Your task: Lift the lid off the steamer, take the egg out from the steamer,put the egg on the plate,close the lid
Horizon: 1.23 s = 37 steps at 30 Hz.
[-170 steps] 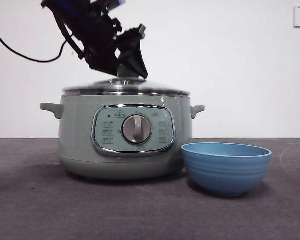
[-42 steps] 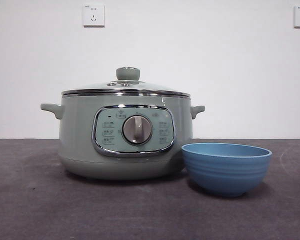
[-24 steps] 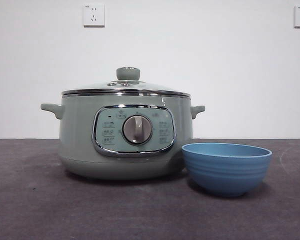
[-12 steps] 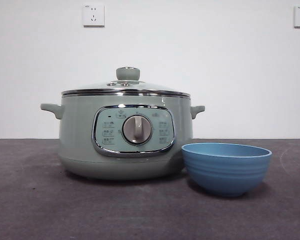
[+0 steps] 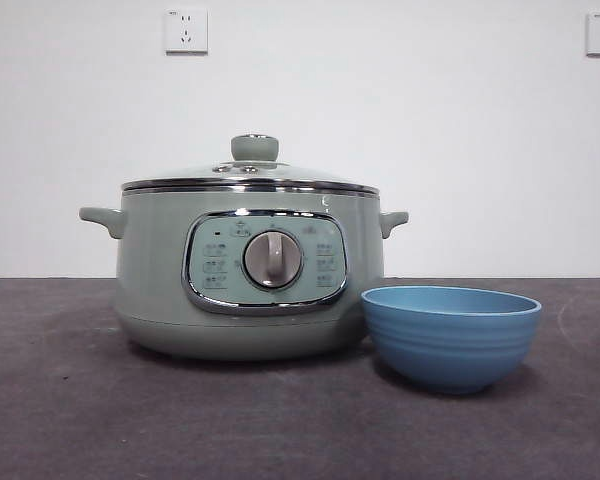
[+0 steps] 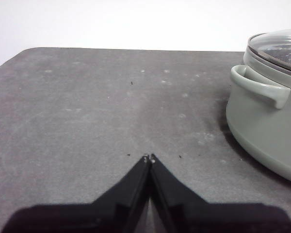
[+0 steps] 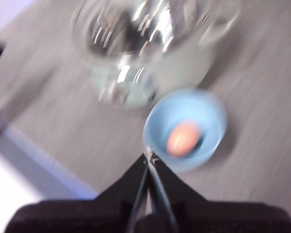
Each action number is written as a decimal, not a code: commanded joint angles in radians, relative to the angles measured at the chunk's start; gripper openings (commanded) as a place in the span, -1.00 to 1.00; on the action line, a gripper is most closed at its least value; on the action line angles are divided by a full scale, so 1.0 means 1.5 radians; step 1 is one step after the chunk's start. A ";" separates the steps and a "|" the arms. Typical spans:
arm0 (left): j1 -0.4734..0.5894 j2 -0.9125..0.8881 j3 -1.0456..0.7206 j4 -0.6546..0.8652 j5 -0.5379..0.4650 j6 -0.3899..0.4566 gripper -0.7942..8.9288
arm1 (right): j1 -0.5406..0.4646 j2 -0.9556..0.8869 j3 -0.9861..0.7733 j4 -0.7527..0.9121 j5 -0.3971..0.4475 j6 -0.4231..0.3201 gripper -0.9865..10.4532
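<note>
You had the lid [image 5: 250,172] seated flat on the steamer [image 5: 245,270], its pale green knob [image 5: 254,147] standing upright at the centre and the chrome rim sitting level all round. The steamer stood on the dark grey table [image 5: 100,420] with its dial panel [image 5: 266,262] facing the front camera. Just beside it, on the side away from the left arm, the plate [image 5: 451,336] sat upright on the table, looking close to the steamer's base without clearly touching it. Your right wrist camera, badly blurred, looked down on the egg [image 7: 183,138] lying inside the plate [image 7: 160,121], a warm orange oval near the middle of the blue. Your right gripper [image 7: 149,156] hung above and apart from the plate, its jaws pressed together with nothing between them. Your left gripper [image 6: 148,158] sat low over bare table, well off to the steamer's [image 6: 262,126] handle side, fingers also pinched tight and holding nothing. Neither arm appeared in the front view.
</note>
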 commanded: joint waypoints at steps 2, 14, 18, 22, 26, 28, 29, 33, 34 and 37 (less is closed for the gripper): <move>0.002 -0.002 -0.009 0.003 0.002 -0.007 -0.84 | -0.072 -0.042 -0.027 0.076 -0.015 -0.041 -0.82; 0.002 -0.002 -0.009 0.003 0.002 -0.007 -0.84 | -0.285 -0.234 -0.319 0.389 -0.012 -0.098 -0.82; 0.002 -0.002 -0.009 0.003 0.002 -0.007 -0.84 | -0.293 -0.286 -0.420 0.465 -0.011 -0.092 -0.82; 0.002 -0.002 -0.009 0.003 0.002 -0.007 -0.84 | -0.293 -0.321 -0.493 0.503 -0.011 -0.068 -0.82; 0.002 -0.002 -0.009 0.003 0.002 -0.007 -0.84 | -0.293 -0.345 -0.545 0.517 -0.011 -0.032 -0.82; 0.002 -0.002 -0.009 0.003 0.002 -0.007 -0.84 | -0.293 -0.345 -0.547 0.492 -0.008 -0.027 -0.82; 0.002 -0.002 -0.009 0.003 0.002 -0.007 -0.84 | -0.293 -0.345 -0.547 0.484 -0.009 -0.028 -0.82; 0.002 -0.002 -0.009 0.003 0.002 -0.007 -0.84 | -0.294 -0.345 -0.547 0.444 0.005 -0.023 -0.82; 0.002 -0.002 -0.009 0.003 0.002 -0.007 -0.84 | -0.294 -0.345 -0.547 0.427 0.007 -0.022 -0.82; 0.002 -0.002 -0.009 0.003 0.002 -0.007 -0.84 | -0.293 -0.345 -0.547 0.430 0.006 -0.016 -0.82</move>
